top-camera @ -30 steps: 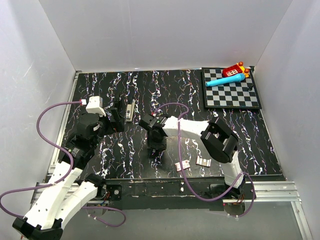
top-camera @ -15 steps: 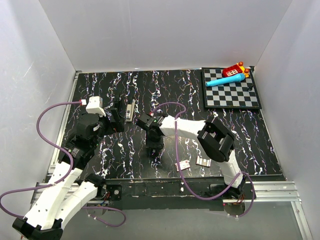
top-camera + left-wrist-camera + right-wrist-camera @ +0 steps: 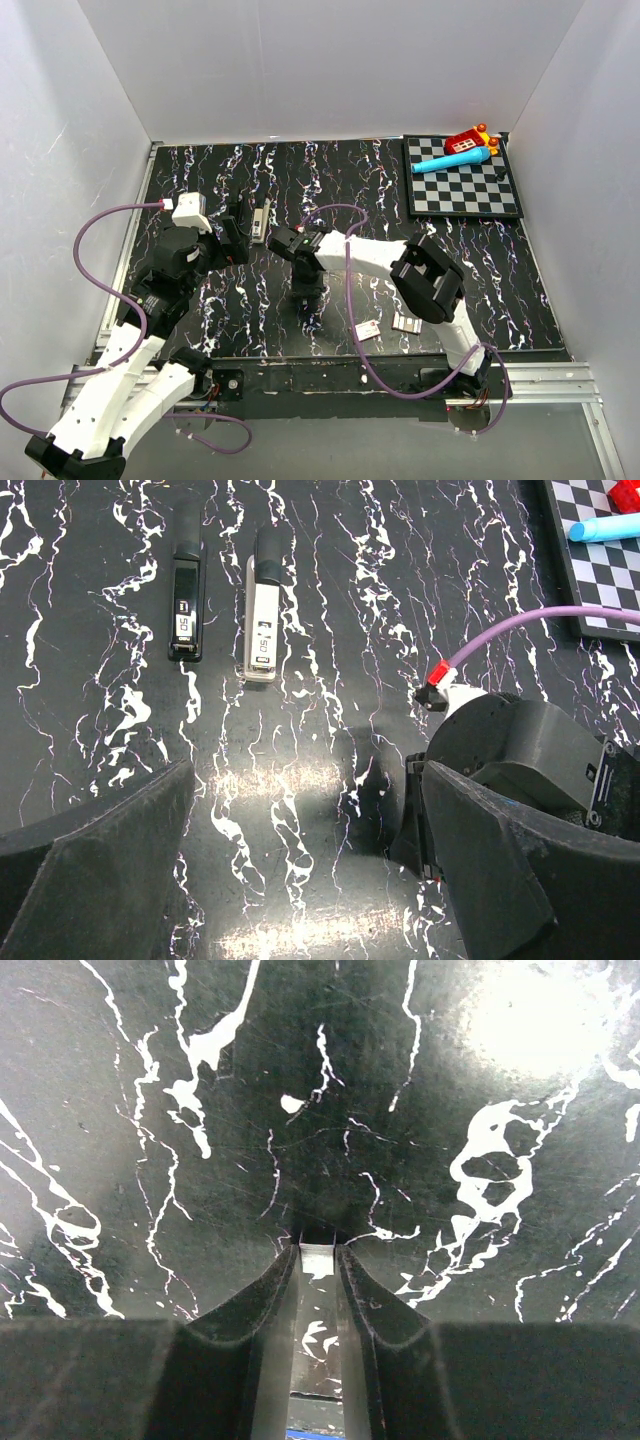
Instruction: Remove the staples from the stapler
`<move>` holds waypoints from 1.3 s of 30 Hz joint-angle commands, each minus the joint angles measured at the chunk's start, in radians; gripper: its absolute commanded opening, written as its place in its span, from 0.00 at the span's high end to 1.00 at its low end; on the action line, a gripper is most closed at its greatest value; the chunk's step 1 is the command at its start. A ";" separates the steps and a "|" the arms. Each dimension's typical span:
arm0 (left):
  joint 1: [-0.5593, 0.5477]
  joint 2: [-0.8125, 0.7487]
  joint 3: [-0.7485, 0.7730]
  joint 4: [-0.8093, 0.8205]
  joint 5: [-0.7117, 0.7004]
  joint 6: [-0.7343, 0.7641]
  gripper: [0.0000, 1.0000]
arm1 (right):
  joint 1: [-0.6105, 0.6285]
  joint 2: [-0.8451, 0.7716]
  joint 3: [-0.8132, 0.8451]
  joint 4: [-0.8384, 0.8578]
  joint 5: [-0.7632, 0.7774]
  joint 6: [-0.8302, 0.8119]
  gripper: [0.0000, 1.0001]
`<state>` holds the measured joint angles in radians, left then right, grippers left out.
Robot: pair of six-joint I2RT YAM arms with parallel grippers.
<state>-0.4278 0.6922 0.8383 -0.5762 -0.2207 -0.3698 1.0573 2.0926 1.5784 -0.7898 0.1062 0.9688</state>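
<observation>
The grey-silver stapler [image 3: 260, 220] lies flat on the black marbled table, also in the left wrist view [image 3: 265, 610], beside a slim all-black piece [image 3: 185, 580]. My left gripper [image 3: 235, 238] is open and empty just near of them; its dark fingers [image 3: 90, 860] frame bare table. My right gripper [image 3: 308, 292] points down at mid-table, right of the stapler. Its fingers [image 3: 255, 1310] are nearly closed on a narrow shiny silver strip [image 3: 317, 1260], seemingly staples.
A small white box and a few silver staple strips [image 3: 366, 330] [image 3: 407, 322] lie near the front edge. A chessboard [image 3: 462, 185] at the far right carries a cyan marker [image 3: 450, 160] and a red toy [image 3: 468, 142]. White walls enclose the table. The right wrist [image 3: 520, 750] sits by my left gripper.
My right gripper has moved a little to the left and away from the front edge, toward the stapler. The left arm and the stapler have not moved.
</observation>
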 commanded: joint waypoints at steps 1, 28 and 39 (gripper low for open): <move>-0.003 0.001 -0.008 -0.001 0.006 0.008 0.02 | 0.012 0.043 0.055 -0.040 0.026 -0.010 0.73; -0.003 0.018 -0.007 -0.005 -0.012 0.012 0.02 | 0.013 -0.327 -0.182 -0.038 0.160 -0.018 0.89; -0.003 0.033 -0.007 -0.004 -0.016 0.012 0.02 | -0.042 -0.621 -0.515 -0.043 0.228 0.062 0.89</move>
<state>-0.4278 0.7212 0.8383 -0.5766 -0.2226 -0.3668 1.0412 1.5593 1.1469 -0.8135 0.2749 0.9798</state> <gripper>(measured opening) 0.981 0.217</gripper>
